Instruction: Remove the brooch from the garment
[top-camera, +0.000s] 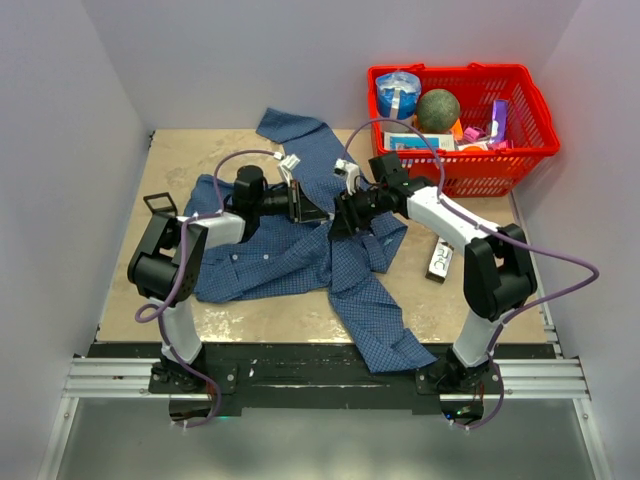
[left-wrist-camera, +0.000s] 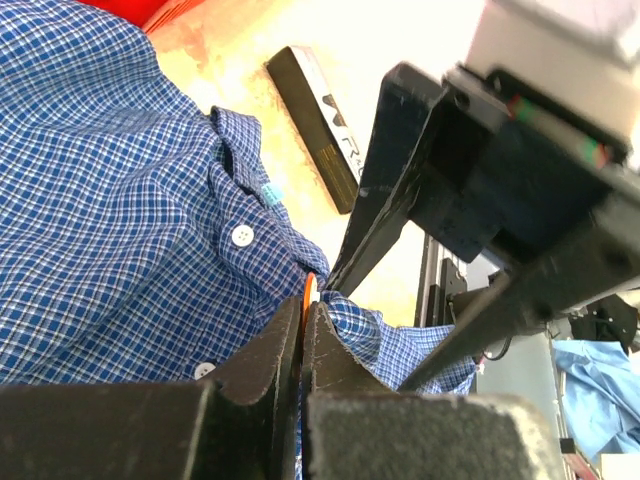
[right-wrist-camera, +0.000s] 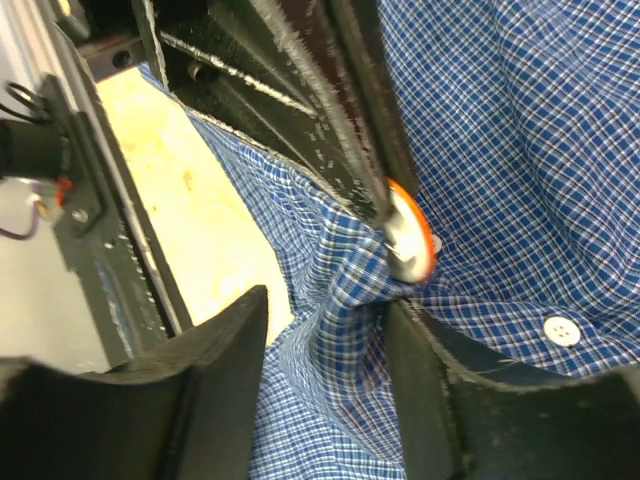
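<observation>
Left claw (left-wrist-camera: 302, 318): nearest my left wrist camera. Its two dark fingers (left-wrist-camera: 270, 365) are pressed together, pinching the thin orange edge of the brooch between their tips.
Brooch (right-wrist-camera: 411, 238): a small round pin with an orange rim and a pale silvery face, clearest from my right wrist camera. It sits at the very tip of the left claw, with shirt cloth puckered up against it. From the top camera I cannot make it out, since both claws cover that spot.
Right claw (right-wrist-camera: 328, 315): jaws apart, one finger on each side of the bunched fold of cloth just under the brooch. I cannot tell whether they press on the cloth.
Meeting point: from above, I see the two claws come tip to tip over the middle of the shirt.
Shirt (top-camera: 285, 255): blue fine check, lying crumpled across the table. One sleeve trails over the near edge between the arm bases, and another part reaches toward the far wall.
White button (left-wrist-camera: 242, 235): on the shirt front, near the brooch.
Table (top-camera: 180, 160): tan surface under everything.
Black box (top-camera: 440, 262): long and narrow, flat on the table beside the right arm, just clear of the shirt.
Red basket (top-camera: 500, 165): far right corner, well apart from the claws. It holds a dark green ball (top-camera: 438, 108), a blue roll (top-camera: 398, 95) and other small items.
</observation>
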